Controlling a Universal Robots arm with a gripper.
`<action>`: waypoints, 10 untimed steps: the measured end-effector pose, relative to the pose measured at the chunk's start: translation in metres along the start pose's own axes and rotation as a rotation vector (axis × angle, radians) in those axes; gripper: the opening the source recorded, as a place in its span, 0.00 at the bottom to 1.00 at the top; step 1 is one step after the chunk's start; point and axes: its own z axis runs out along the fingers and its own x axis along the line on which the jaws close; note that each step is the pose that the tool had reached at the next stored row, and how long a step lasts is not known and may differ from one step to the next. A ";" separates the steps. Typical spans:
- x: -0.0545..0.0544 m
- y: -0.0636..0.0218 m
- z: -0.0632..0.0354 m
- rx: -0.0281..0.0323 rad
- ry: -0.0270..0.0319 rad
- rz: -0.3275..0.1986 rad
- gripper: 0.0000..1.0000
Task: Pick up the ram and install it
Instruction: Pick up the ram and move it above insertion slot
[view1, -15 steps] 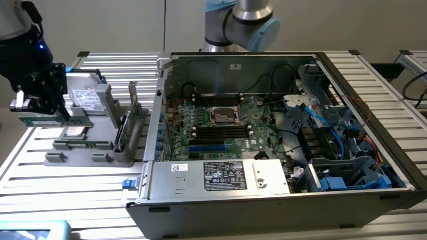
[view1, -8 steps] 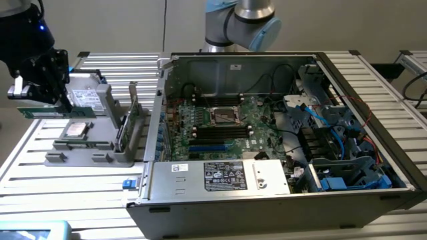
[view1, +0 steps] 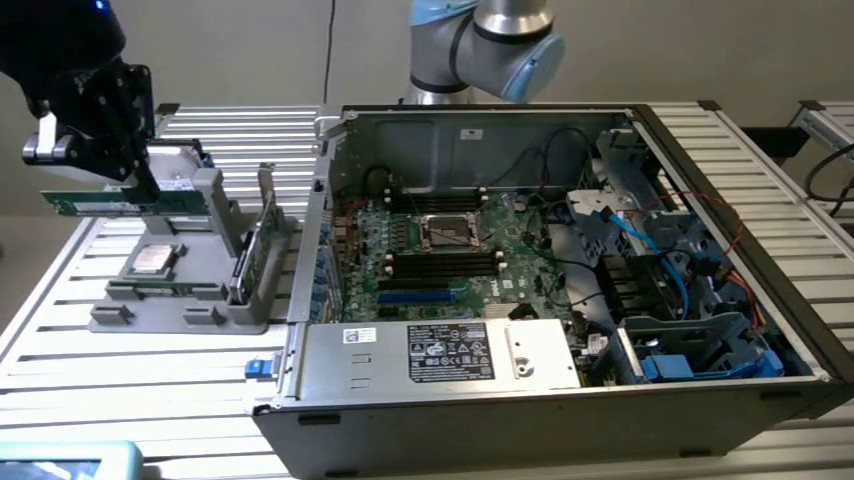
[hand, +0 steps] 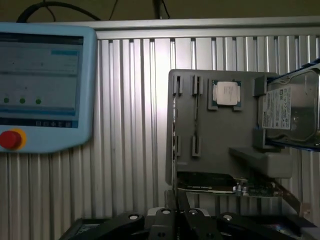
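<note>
The gripper (view1: 139, 188) is clamped on the ram (view1: 118, 203). With only 1 narrow pinch, the stick could twist or slip and meet its slot askew. It lies level across the fingertips, above the grey fixture (view1: 174, 300), well apart from the open case (view1: 400, 410).

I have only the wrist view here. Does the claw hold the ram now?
Observer: Yes, the claw is shut on the ram and holds it level over the holder.
Operator: Where is the case from there?
Observer: The open case lies at the exterior view's right of the holder, apart from the claw.
Operator: Is the board covered?
Observer: No, the board faces up with no cover over it.
</note>
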 end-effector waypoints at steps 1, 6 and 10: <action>0.000 -0.0043 -0.0029 -0.0003 -0.0001 0.000 0.13; 0.001 -0.0270 -0.0107 -0.0015 -0.0004 0.000 0.13; 0.001 -0.0451 -0.0124 -0.0022 -0.0004 0.000 0.13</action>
